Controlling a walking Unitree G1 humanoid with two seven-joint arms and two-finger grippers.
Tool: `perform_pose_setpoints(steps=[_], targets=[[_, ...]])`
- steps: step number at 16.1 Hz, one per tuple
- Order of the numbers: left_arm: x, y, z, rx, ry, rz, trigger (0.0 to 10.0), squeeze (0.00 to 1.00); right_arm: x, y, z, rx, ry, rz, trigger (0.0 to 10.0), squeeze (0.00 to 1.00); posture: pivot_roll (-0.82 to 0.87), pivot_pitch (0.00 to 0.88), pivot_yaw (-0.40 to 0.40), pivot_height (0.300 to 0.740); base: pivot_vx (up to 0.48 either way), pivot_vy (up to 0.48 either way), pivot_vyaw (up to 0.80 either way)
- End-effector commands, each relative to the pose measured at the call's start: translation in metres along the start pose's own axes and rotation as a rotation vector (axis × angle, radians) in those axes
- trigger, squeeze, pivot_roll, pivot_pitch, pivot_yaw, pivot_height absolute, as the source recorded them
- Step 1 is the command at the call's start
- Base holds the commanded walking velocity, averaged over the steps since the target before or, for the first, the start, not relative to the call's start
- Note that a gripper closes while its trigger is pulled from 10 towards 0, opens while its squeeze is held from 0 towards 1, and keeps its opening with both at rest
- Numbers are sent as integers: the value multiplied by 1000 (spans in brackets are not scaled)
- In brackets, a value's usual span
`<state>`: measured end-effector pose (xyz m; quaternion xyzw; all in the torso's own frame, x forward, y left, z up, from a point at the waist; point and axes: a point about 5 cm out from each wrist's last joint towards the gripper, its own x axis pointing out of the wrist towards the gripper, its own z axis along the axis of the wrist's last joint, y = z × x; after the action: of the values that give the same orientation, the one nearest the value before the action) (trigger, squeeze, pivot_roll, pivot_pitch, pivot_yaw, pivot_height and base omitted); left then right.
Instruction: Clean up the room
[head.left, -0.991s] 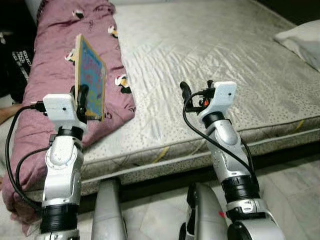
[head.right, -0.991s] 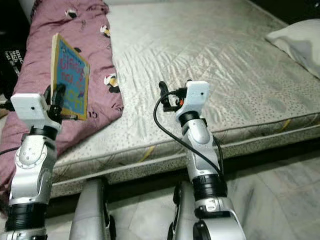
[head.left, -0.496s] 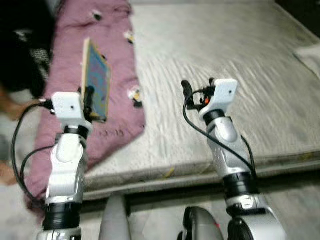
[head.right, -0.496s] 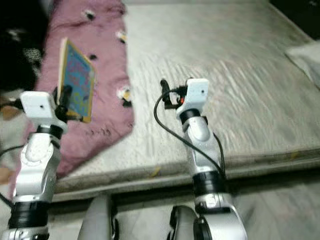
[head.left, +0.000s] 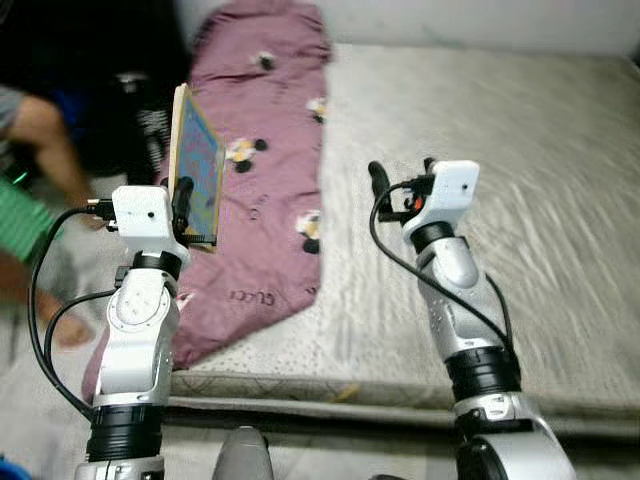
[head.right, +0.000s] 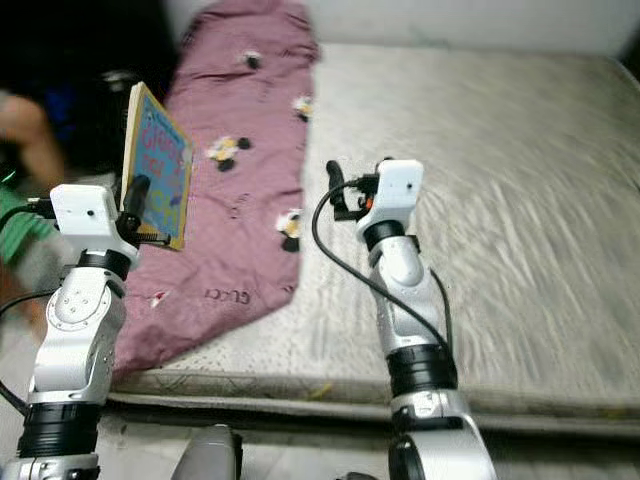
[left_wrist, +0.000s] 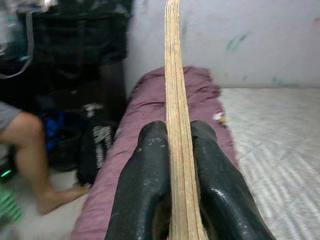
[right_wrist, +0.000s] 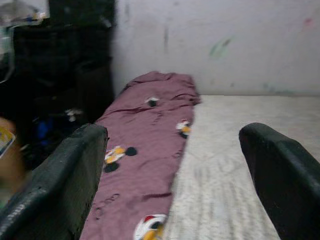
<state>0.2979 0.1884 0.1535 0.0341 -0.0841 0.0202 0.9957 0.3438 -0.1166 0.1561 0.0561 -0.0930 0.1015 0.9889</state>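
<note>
Left gripper (left_wrist: 172, 175) pinches a thin colourful picture board (head.left: 197, 170) by one edge, so it could slip; right gripper (right_wrist: 172, 175) hangs open.

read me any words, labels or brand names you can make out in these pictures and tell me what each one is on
"GUCCI" (or close to it), in dark letters near the lower end of the purple blanket on the mattress.
The book in the left hand has large colourful lettering on its cover, too blurred to read.
Nothing else is readable.

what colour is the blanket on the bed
Dusty purple-pink blanket with small cartoon prints, clearest in the left eye view.
</note>
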Motion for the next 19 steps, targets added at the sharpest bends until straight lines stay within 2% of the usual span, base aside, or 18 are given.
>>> perform_pose_setpoints(steps=[1,2,4,8,10,13,16,19], targets=[[-1,0,5,15,-18,3,10000,0,-3,-3,-2,-4,6,-18,10000,0,-26,0,-18,740,0,0,0],[-4,2,0,21,9,28,10000,0,-5,-6,-5,-5,22,-35,10000,0,-29,0,-19,740,0,0,0],[-13,7,-8,-41,44,66,10000,0,-11,-10,-8,-15,38,-54,10000,0,-40,0,-18,740,0,0,0],[-33,7,-15,-21,70,73,10000,0,-36,-18,-20,-36,73,-121,10000,0,-40,0,-17,740,0,0,0],[-36,4,-15,-40,77,53,10000,0,-44,-16,-26,-37,111,-129,10000,0,-43,0,-18,740,0,0,0],[-37,-2,-13,-59,79,31,10000,0,-42,-17,-24,-49,121,-118,10000,0,-45,0,-24,740,0,0,0],[-43,-4,-12,-72,87,26,10000,0,-46,-19,-22,-86,126,-102,10000,0,-47,0,-28,740,0,-283,0],[-48,-5,-13,-71,107,18,10000,0,-51,-20,-23,-82,142,-102,10000,0,-49,0,-26,740,0,-294,519]])
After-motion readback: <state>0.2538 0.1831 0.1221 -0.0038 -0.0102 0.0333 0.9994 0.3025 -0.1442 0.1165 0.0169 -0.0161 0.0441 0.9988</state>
